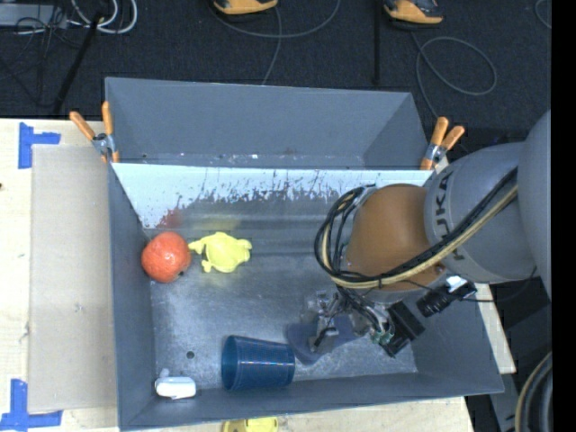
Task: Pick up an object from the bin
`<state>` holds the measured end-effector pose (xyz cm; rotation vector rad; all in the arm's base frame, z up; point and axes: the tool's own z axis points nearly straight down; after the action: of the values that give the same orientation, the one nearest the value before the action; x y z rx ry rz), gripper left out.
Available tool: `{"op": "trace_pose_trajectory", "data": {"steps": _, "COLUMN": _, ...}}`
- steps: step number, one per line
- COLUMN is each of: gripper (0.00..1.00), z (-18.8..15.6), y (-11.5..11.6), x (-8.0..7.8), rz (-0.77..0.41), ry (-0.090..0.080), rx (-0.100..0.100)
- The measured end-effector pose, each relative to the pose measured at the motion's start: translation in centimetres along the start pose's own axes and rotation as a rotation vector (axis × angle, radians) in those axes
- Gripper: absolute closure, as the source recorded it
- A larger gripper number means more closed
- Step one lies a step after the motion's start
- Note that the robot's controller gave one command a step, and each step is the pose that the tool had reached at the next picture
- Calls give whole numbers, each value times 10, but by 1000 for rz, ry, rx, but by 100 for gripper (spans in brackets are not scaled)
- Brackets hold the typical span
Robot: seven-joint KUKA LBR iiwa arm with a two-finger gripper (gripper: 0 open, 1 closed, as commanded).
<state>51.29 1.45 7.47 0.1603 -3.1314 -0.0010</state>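
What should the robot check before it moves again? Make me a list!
1. Gripper is low inside the bin, near the front right: ok.
2. Something is close to pick: a small grey-blue thing lies right beside the gripper: ok.
3. That thing is really held: cannot tell.
4. The blue cup, lying on its side, has room from the grey-blue thing: not ok, they are crowded together.
5. The orange ball and yellow toy are out of the way at the left: ok.
6. The white thing sits far off in the front left corner: ok.
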Motion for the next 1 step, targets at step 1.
{"op": "trace_pose_trajectory", "data": {"steps": 1, "gripper": 100, "z": -92, "y": -12, "x": -15, "rz": 5, "ry": -7, "rx": 1}}
